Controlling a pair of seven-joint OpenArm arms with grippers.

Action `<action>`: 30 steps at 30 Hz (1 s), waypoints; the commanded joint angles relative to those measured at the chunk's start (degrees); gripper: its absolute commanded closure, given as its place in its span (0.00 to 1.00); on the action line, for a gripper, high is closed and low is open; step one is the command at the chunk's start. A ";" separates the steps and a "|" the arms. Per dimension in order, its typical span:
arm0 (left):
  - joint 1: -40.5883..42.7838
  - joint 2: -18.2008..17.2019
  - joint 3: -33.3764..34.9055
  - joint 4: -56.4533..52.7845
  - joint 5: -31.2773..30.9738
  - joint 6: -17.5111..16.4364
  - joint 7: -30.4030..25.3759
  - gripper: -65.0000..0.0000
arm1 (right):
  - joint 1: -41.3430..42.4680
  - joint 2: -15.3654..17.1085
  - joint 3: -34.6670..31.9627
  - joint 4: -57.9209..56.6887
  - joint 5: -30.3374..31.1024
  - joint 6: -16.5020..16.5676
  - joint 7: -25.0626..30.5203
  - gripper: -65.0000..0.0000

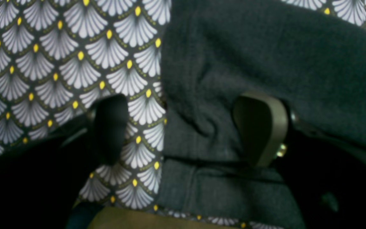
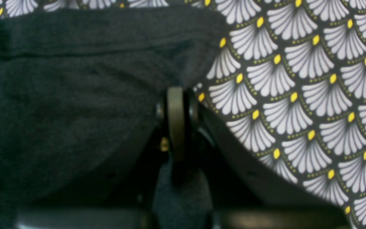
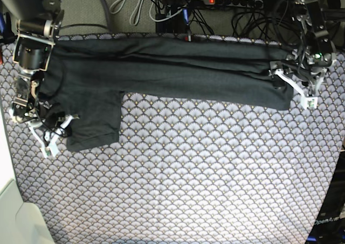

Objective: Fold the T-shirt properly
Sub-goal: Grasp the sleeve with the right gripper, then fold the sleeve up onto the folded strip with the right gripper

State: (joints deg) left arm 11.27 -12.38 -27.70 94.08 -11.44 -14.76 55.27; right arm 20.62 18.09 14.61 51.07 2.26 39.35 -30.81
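The dark charcoal T-shirt (image 3: pixel 178 71) lies stretched in a long folded band across the far side of the table, with one sleeve (image 3: pixel 94 125) hanging toward me at the left. My right gripper (image 2: pixel 176 95) is shut on the T-shirt (image 2: pixel 75 95) at its edge, and dark fabric bunches between the fingers lower down. In the base view the right gripper (image 3: pixel 54 136) sits at the sleeve's left corner. My left gripper (image 1: pixel 186 127) stands open, its fingers straddling the T-shirt's (image 1: pixel 265 57) edge. It is at the band's right end (image 3: pixel 296 88) in the base view.
A grey scallop-patterned cloth (image 3: pixel 205 174) with yellow dots covers the table under the shirt. A power strip and cables (image 3: pixel 226 1) lie behind the far edge. A white surface (image 3: pixel 11 211) borders the near left corner.
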 commanded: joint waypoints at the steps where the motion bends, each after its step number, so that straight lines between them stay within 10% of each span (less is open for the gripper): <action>1: -0.41 -0.76 -0.30 0.73 -0.21 0.21 -0.98 0.17 | 0.35 0.42 0.11 0.23 -0.72 0.65 -3.35 1.00; 8: -0.41 -0.76 -0.30 0.64 -0.21 0.04 -1.16 0.17 | -1.50 2.18 0.47 1.81 -0.64 0.65 -5.10 1.00; 30: -0.41 -0.76 0.14 0.64 -0.21 -0.05 -1.42 0.17 | -30.60 -2.57 8.91 57.99 5.43 0.65 -17.41 1.00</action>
State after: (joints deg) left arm 11.42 -12.38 -27.29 93.86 -11.44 -14.83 54.89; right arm -10.13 15.09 23.27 108.22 7.51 40.01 -48.84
